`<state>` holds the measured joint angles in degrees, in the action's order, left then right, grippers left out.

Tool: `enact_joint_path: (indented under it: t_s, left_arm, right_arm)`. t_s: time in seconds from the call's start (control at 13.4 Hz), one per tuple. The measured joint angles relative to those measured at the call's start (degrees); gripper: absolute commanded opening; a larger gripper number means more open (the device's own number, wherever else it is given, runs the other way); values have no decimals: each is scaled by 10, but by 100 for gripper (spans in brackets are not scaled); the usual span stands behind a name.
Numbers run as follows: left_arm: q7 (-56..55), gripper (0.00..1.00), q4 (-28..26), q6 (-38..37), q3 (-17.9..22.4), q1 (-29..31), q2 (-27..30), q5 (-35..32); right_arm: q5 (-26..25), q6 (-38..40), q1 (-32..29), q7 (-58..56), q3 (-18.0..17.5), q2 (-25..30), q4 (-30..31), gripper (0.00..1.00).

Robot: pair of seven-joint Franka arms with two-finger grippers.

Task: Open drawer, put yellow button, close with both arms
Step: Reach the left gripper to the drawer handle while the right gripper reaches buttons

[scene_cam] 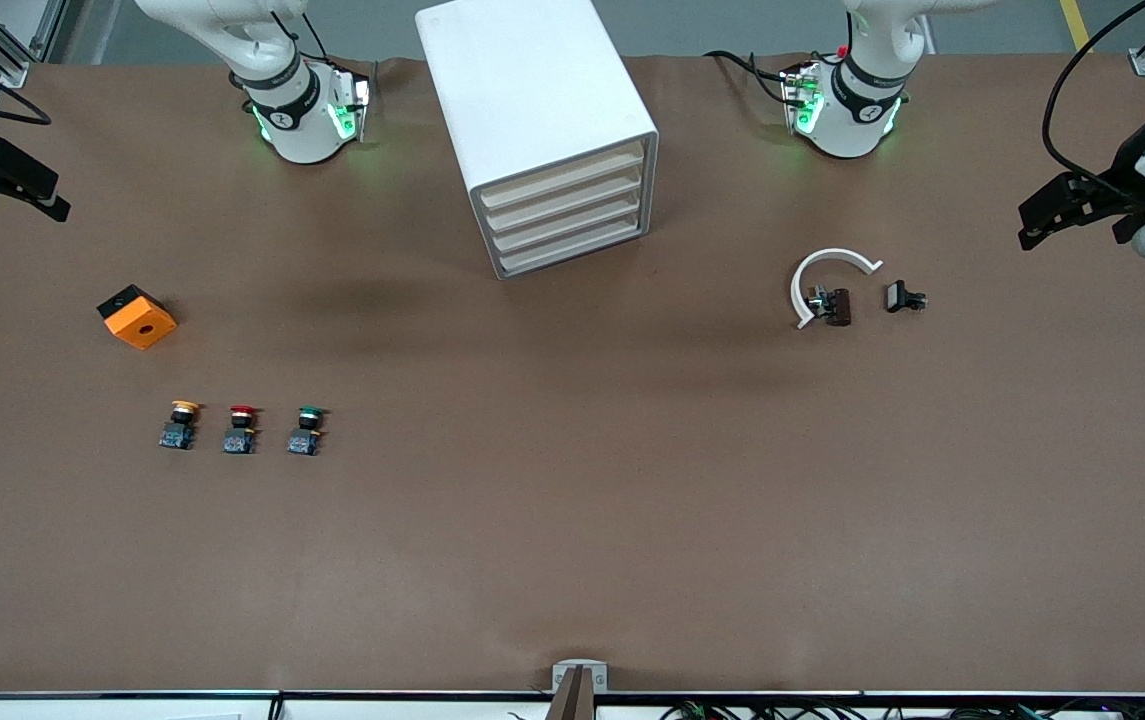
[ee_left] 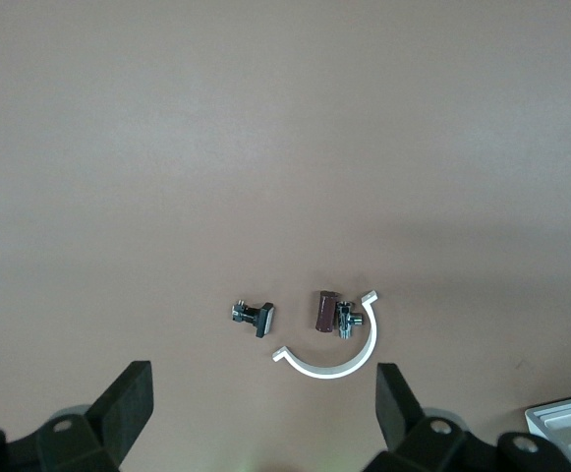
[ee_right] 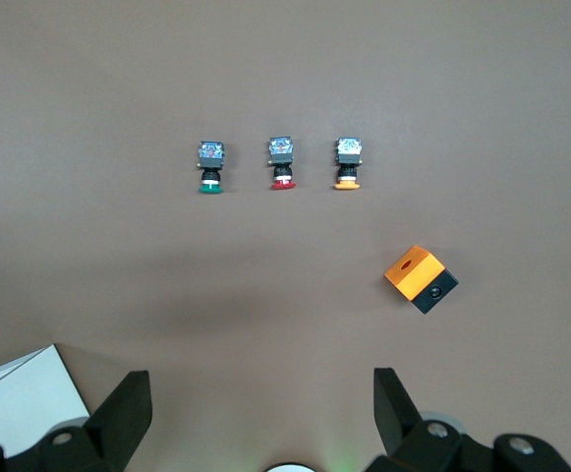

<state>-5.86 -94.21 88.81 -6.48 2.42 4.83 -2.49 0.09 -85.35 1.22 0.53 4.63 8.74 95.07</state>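
Note:
The white cabinet point(scene_cam: 542, 110) stands between the arm bases. Its uppermost drawer point(scene_cam: 562, 177) is shut, like the three below it. The yellow button point(scene_cam: 180, 424) stands on the table toward the right arm's end, beside the red-capped and green-capped ones; it also shows in the right wrist view point(ee_right: 348, 163). My right gripper point(scene_cam: 32, 195) is open and empty, up over the right arm's end of the table point(ee_right: 260, 393). My left gripper point(scene_cam: 1042, 222) is open and empty, up over the left arm's end point(ee_left: 263, 398).
An orange box point(scene_cam: 137, 316) lies farther from the front camera than the buttons. The red button point(scene_cam: 241, 428) and the green button point(scene_cam: 306, 429) stand in the row. A white C-shaped clip point(scene_cam: 825, 280) and two small dark parts point(scene_cam: 904, 297) lie toward the left arm's end.

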Motion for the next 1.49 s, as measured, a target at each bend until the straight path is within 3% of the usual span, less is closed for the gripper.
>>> enact_joint_path:
  t_s: [0.37, 0.74, 1.19, 1.49]
  left_arm:
    - [0, 100, 0, -9, -1, 0, -5, 0]
    - [-40, 100, -2, -19, -24, -4, -54, 0]
    - [-312, 100, 0, -19, -82, -33, -165, 3]
    - [-579, 100, 56, -15, -86, -113, -270, 28]
  right_arm:
    - [0, 0, 0, 0, 1, 0, 0, 100]
    - [0, -1, 0, 0, 2, 0, 0, 100]
    - [0, -5, 0, 0, 2, 0, 0, 100]
    - [0, -7, 0, 0, 2, 1, -2, 100]
